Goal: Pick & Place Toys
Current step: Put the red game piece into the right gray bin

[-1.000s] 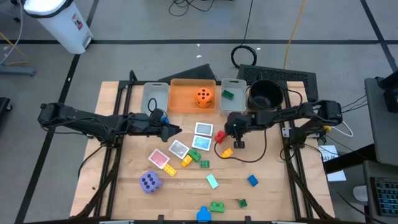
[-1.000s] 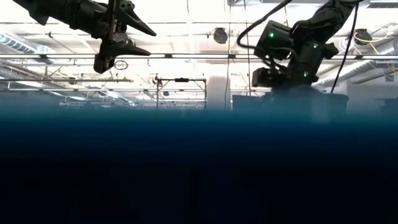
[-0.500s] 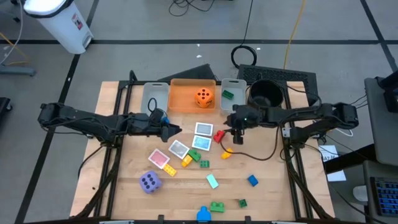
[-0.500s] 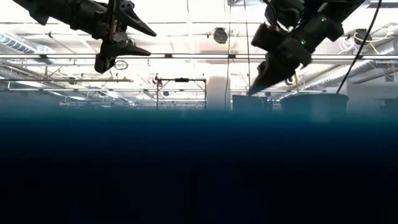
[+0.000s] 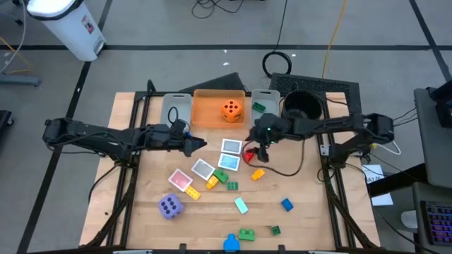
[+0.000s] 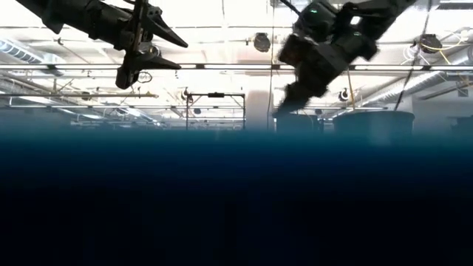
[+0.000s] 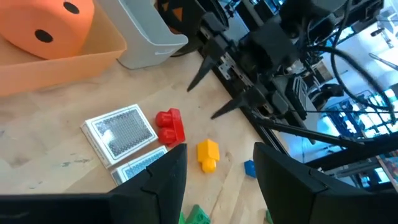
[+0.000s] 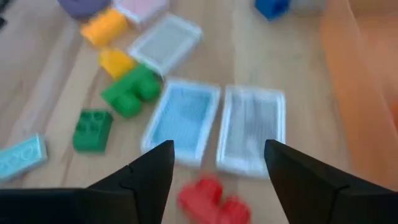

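red brick (image 5: pixel 248 153) long axis toward orange bin (image 5: pixel 212 111); right gripper (image 5: pixel 264 143) beside it, parted, empty; left gripper (image 5: pixel 200 146) part-open, empty

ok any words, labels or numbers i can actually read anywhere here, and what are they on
No text can be read.
White bin, off the table: a small label with a red mark, too small to read.
Picture cards: fine patterns only, no legible words.
Papers beside the table: print too small to read.
Orange die and purple die: dark pips only, no numerals.
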